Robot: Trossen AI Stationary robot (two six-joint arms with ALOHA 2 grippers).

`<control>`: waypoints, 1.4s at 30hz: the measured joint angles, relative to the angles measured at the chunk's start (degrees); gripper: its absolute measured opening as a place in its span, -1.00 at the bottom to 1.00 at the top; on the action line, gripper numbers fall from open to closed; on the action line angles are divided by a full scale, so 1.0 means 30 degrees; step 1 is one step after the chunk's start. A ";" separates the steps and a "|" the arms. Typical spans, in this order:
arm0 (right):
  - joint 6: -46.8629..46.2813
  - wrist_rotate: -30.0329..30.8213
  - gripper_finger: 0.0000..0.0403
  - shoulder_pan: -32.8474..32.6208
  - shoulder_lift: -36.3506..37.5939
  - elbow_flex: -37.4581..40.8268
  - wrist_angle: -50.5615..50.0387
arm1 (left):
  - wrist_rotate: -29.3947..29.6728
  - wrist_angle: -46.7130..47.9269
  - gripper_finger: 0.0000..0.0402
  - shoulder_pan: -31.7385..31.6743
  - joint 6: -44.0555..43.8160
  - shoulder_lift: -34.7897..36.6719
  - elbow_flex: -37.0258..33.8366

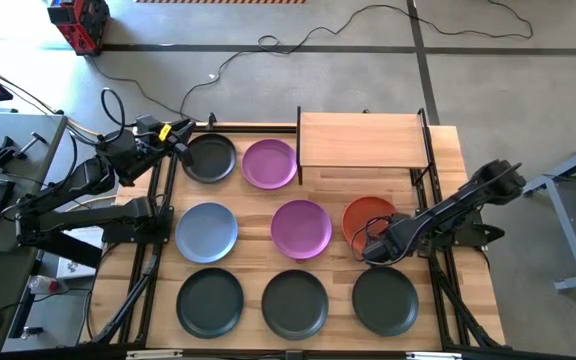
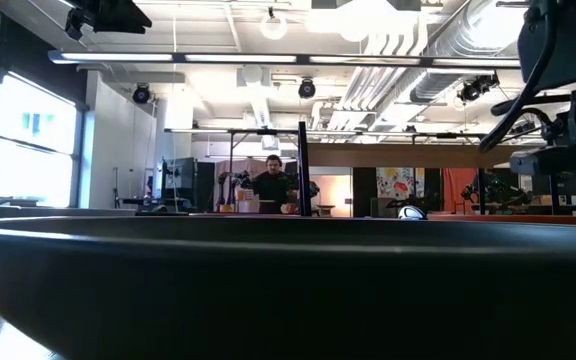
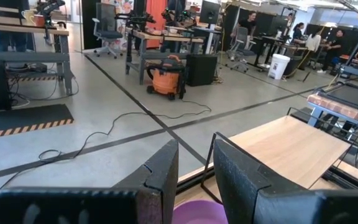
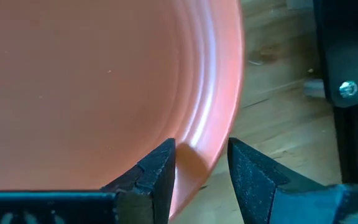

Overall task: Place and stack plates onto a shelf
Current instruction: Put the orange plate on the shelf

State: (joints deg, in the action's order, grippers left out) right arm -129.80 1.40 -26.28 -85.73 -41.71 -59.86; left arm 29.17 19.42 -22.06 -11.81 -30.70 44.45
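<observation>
Orange-red plate (image 4: 98,81) sits between the right gripper's (image 4: 201,168) parted jaws, its rim not yet pinched, in front of the shelf (image 1: 362,140) at the table's right side.

You want the fingers (image 4: 157,171) straddling that rim squarely before you close, one inside and one outside, then lift level so it clears the purple plate (image 1: 301,227) beside it. Being round, it has no long axis; it lies flat, face up. Your left gripper (image 1: 178,135) waits by the dark plate (image 1: 210,157) at the back left, jaws released and holding nothing.
</observation>
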 joint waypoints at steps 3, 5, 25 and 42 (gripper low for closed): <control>-0.0059 0.0017 -0.37 0.0007 -0.0245 0.0000 0.0117 | 0.0006 0.0000 -0.55 0.0000 0.0000 -0.0003 0.0000; -0.0087 0.0018 -0.42 0.0007 -0.0382 -0.0007 0.0131 | 0.0003 0.0000 -0.55 0.0000 0.0000 0.0000 0.0000; -0.0084 0.0035 -0.99 0.0007 -0.0423 -0.0557 -0.0503 | 0.0001 0.0007 -0.55 0.0000 0.0007 0.0000 0.0000; 0.0423 -0.0093 -1.00 0.0000 -0.0452 -0.1700 -0.1391 | -0.0001 0.0009 -0.55 0.0002 0.0984 0.0000 0.0000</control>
State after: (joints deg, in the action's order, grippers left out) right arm -128.53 1.12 -26.28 -87.09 -46.81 -64.03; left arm 29.17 19.45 -22.06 -8.86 -30.70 44.45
